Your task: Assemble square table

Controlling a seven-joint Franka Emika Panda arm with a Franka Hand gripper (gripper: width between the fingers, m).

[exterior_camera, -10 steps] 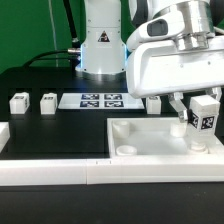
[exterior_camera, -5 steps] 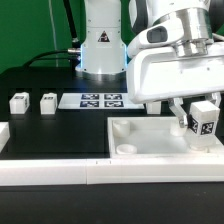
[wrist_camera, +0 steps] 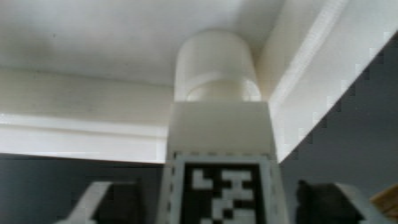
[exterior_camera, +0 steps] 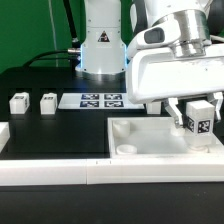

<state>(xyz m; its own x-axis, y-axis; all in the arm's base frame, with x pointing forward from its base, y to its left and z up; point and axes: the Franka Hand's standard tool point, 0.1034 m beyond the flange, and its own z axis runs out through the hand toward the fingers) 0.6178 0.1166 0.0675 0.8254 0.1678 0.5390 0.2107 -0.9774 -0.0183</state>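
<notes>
Closed jaws on the two-finger gripper [wrist_camera: 217, 198], a finger either side of the small white plastic leg block with black-and-white tag [wrist_camera: 221, 130]; block still pinched. Leg block upright in the corner of the large white square tray-like table top [exterior_camera: 150, 140], at the exterior view's right. Risk, as a judgement: if not fully seated, could lean or topple; could also be dragged over by a fingertip catching on the way up. Seating not visible. Arm low, wrist pointing down over that corner.
</notes>
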